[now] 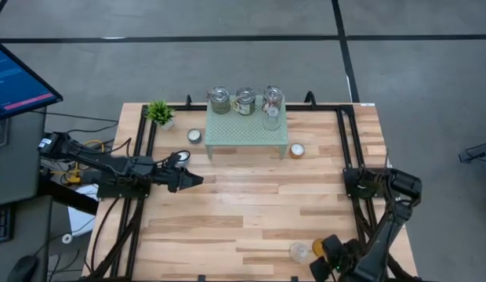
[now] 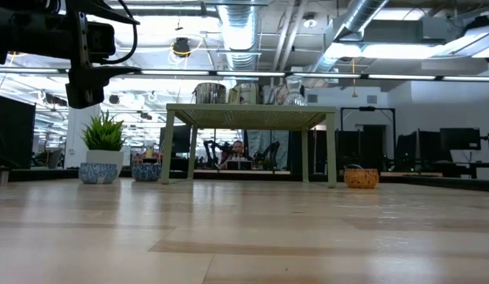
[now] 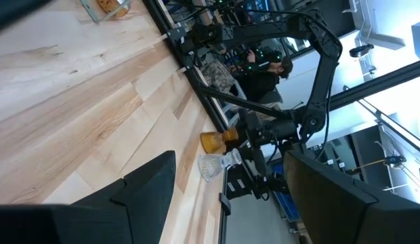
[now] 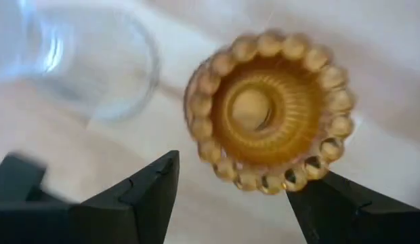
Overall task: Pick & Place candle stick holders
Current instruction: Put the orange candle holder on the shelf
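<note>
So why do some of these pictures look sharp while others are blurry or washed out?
Right wrist view: the amber cup and the clear cup beside it are soft, seemingly too near to focus. Low view: bright ceiling lights leave the stand and the jars on it dark against the glare. Left wrist view: tilted, bright at its edge. High view: even and sharp.

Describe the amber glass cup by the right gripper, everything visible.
The amber glass cup is small and round, translucent, with a beaded rim and ribbed inner wall. It stands upright on the wooden table near the front edge, on the right arm's side, beside a clear glass cup; contact between them cannot be told. The right gripper hangs open above it, fingers apart, not touching.
</note>
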`<state>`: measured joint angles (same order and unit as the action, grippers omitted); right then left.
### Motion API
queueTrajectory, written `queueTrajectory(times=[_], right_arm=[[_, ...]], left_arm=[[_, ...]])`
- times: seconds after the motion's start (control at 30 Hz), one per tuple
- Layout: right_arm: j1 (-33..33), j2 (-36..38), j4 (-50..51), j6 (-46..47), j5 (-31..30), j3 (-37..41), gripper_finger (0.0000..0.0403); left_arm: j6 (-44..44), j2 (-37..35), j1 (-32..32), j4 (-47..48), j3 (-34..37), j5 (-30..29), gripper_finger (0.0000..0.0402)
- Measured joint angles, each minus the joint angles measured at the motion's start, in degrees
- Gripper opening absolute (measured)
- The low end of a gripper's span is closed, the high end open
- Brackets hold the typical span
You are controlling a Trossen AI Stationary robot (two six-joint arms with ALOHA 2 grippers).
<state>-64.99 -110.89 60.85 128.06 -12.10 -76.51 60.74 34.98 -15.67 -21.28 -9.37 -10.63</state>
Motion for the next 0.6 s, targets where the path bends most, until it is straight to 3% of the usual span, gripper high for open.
queueTrajectory(times=[0.2, 0.47, 0.6], right_arm=[[2.1, 0.0, 6.8, -0.5, -2.8, 0.4, 0.0249], [5.4, 0.0, 5.7, -1.0, -7.3, 3.7, 0.0248], [5.8, 0.0, 5.5, -1.0, -7.5, 4.2, 0.0220]], left_arm=[[0.0, 0.0, 0.0, 0.0, 0.0, 0.0, 0.0275], [-0.3, 0.0, 0.0, 0.0, 0.0, 0.0, 0.0275], [-0.2, 0.0, 0.0, 0.0, 0.0, 0.0, 0.0275]])
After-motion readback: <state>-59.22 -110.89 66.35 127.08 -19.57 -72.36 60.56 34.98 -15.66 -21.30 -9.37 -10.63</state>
